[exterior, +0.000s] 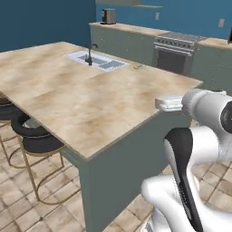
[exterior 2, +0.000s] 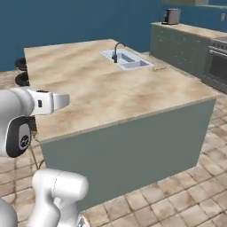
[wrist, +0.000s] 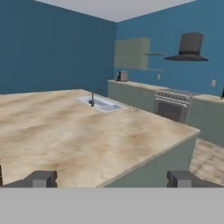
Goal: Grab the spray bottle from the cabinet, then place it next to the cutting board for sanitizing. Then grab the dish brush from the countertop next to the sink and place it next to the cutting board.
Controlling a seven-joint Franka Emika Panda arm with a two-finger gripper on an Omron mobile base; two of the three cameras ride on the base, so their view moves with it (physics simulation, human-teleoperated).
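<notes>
My gripper [wrist: 111, 178] is open and empty, held level above the near end of the island countertop [wrist: 78, 140], its two dark fingertips [wrist: 41, 178] wide apart. The dish brush [wrist: 131, 111] is a tiny pale shape on the island just right of the sink [wrist: 101, 104], far from the gripper. The grey-green wall cabinet [wrist: 131, 53] hangs on the far blue wall. Its inside is too small to make out. The spray bottle and the cutting board are out of view.
A back counter carries a toaster [wrist: 122, 76] and a stove [wrist: 173, 105] under a dark hood [wrist: 190, 46]. Black stools [exterior: 31, 136] stand at the island's left side. The faucet [exterior: 90, 54] rises at the sink. A tiled floor surrounds the island.
</notes>
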